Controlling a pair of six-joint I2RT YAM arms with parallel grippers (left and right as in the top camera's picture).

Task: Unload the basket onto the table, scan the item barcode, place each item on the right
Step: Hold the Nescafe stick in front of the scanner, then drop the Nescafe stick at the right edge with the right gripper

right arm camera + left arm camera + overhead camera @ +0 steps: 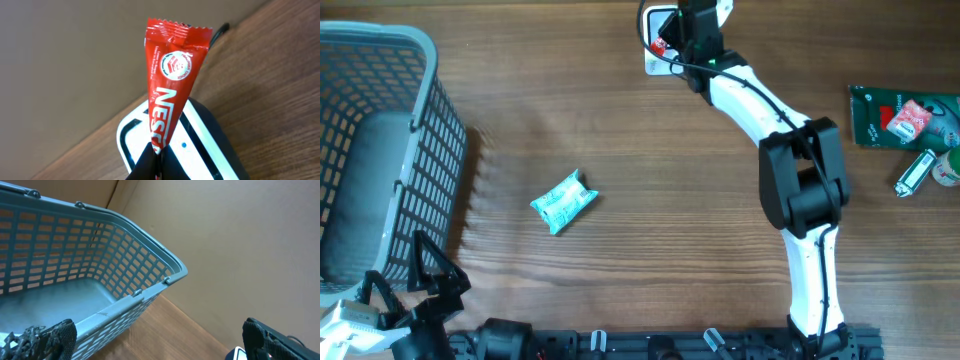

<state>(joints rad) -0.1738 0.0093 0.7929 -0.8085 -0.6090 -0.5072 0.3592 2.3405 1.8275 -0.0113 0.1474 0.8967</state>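
A red Nescafe sachet (170, 75) stands upright, pinched at its lower end by my right gripper (156, 162), which is shut on it. Right behind it lies the white and black barcode scanner (200, 145). From overhead, the sachet (661, 45) and right gripper (682, 40) are at the scanner (658, 17) by the table's far edge. My left gripper (405, 280) is at the front left corner, open and holding nothing. In the left wrist view its fingers (45, 340) spread wide beside the basket (150, 235).
A grey mesh basket (420, 120) fills the left side. A teal snack packet (563, 201) lies mid-table. At the right edge sit a green pouch (905, 115), a small white tube (913, 172) and a round item (948, 168).
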